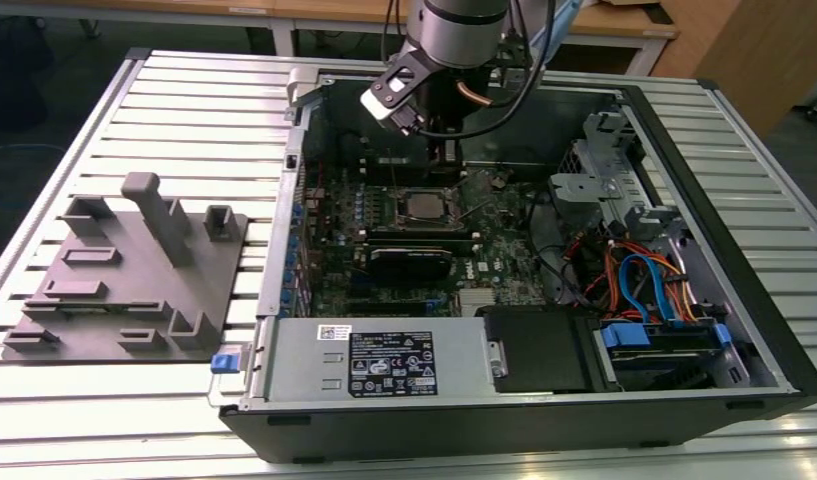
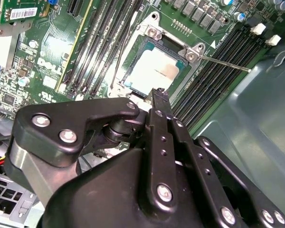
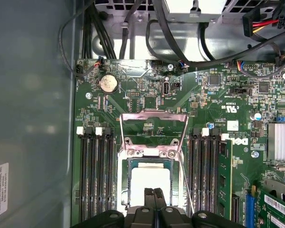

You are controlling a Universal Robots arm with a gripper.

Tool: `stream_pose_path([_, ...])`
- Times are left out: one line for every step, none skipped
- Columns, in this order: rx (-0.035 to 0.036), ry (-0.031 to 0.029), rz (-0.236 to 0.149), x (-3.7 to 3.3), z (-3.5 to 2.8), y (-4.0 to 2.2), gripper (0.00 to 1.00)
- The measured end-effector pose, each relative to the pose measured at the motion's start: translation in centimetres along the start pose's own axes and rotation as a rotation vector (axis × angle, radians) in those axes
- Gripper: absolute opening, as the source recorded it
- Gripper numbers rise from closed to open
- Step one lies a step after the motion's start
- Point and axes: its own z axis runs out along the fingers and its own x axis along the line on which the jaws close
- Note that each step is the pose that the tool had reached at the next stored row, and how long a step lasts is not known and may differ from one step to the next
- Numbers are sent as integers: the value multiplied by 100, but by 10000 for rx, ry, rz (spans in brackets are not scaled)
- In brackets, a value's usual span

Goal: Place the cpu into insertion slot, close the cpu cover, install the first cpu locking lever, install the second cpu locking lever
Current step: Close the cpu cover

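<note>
The cpu (image 3: 149, 183) lies flat in the insertion slot (image 3: 125, 154) of the green motherboard, its silver top bright in both wrist views (image 2: 147, 71). The cpu cover (image 3: 154, 115), a thin silvery frame, is swung open away from the slot, and the board shows through its window. A thin locking lever (image 2: 223, 62) sticks out beside the slot, unlatched. My gripper (image 3: 154, 192) is shut with nothing between its fingers, and its tip (image 2: 159, 95) is at the cpu's near edge. In the exterior view the gripper (image 1: 442, 160) hangs inside the case just behind the slot (image 1: 419, 206).
Long black memory slots (image 3: 97, 175) flank the socket on both sides. A black card (image 1: 408, 262) lies in front of it. The case wall (image 3: 33, 118), the cables (image 3: 180, 42) and the drive cage (image 1: 602, 170) close in the space. A grey fixture plate (image 1: 128, 270) sits at the exterior view's left.
</note>
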Motion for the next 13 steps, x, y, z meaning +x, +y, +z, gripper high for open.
stream_pose_path([1,-2,0,0,-4,0,10])
stream_pose_path([1,-2,0,0,-10,0,10])
stream_pose_path([0,-1,0,0,-26,0,10])
stream_pose_path([1,-1,0,0,-35,0,10])
stream_pose_path([0,0,0,0,-38,0,10])
stream_pose_path([-2,2,0,0,-37,0,10])
stream_pose_path([0,2,-2,0,-38,11,10])
stream_pose_path([0,-1,-2,0,-39,24,10])
stream_pose_path([0,0,-1,0,-39,32,10])
stream_pose_path([0,0,0,0,-38,41,10])
stream_pose_path([0,-1,0,0,-39,50,10])
stream_pose_path([1,0,-1,0,-38,56,10])
stream_pose_path([0,0,-1,0,-38,58,10])
